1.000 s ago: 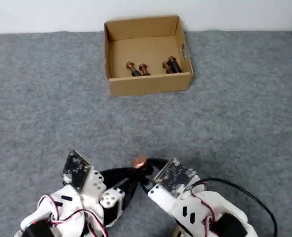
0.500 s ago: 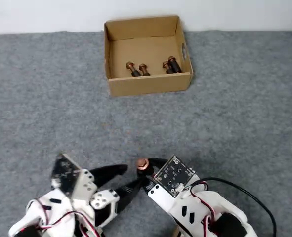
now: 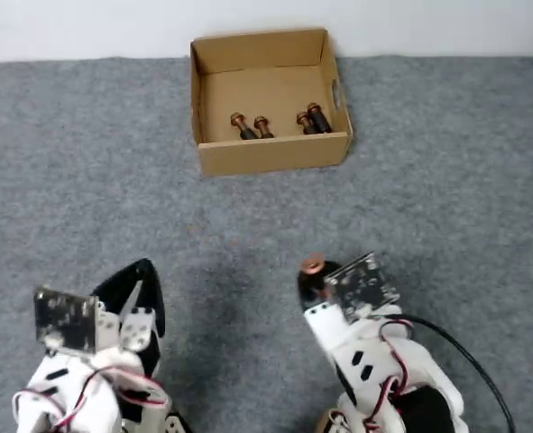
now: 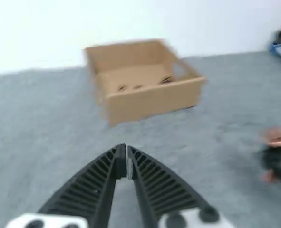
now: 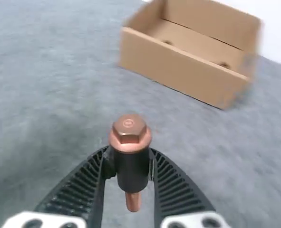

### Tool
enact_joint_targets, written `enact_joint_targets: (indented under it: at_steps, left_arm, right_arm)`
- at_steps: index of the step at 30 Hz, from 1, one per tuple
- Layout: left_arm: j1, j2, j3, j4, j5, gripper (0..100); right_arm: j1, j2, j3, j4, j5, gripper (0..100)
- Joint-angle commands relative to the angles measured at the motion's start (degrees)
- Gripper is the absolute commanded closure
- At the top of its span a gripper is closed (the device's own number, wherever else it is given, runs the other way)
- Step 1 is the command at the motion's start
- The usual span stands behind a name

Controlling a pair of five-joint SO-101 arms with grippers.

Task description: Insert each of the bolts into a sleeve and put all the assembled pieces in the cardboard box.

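Right wrist view: tool (image 5: 129, 153) tight around sleeved bolt (image 5: 129, 134)

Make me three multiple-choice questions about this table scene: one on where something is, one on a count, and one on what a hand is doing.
1. Where does the cardboard box stand?
A. Between the two arms
B. At the far side of the grey surface, near the wall
C. Under the left arm

2. How many assembled pieces lie in the box?
A. Four
B. One
C. Seven

3. What is the right hand doing?
A. Open, empty
B. Shut, empty
C. Shut on a black sleeve with a copper bolt in it

Answers: 1 B, the high view shows it by the wall; 2 A, two pairs lie inside; 3 C, the right wrist view shows the grip.
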Motion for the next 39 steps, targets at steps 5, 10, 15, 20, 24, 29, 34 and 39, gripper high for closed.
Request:
enact_joint_targets:
  at_steps: [5,10,15,20,24,29,34,39]
  left_arm:
    - [-10.9,0.1,13.0,-6.3,-1.9,100]
    - [-13.2,0.1,23.4,-12.6,-8.2,100]
    - [-13.1,0.1,30.3,-16.5,-11.0,100]
    - [-13.4,0.1,35.7,-22.0,-15.9,100]
    - [-13.4,0.2,39.0,-27.6,-16.1,99]
    - [-13.3,0.2,39.1,-28.2,-16.0,99]
    - [-13.4,0.4,39.1,-28.1,-16.0,99]
    - [-13.4,0.3,39.1,-28.1,-16.0,99]
  right_arm:
    - [12.0,2.9,-8.9,-1.4,0.2,99.1]
    - [15.3,17.5,-20.0,-1.4,-0.1,99.1]
    - [15.3,34.4,-33.6,-1.9,-0.2,99.1]
    - [15.3,50.0,-44.7,-2.5,-0.3,99.1]
    - [15.3,59.6,-51.8,-8.0,0.2,99.1]
    - [14.0,71.0,-58.4,-17.5,0.5,99.1]
    - [13.2,83.5,-63.9,-25.8,4.4,99.1]
    - [13.1,96.6,-70.9,-34.3,7.3,99.1]
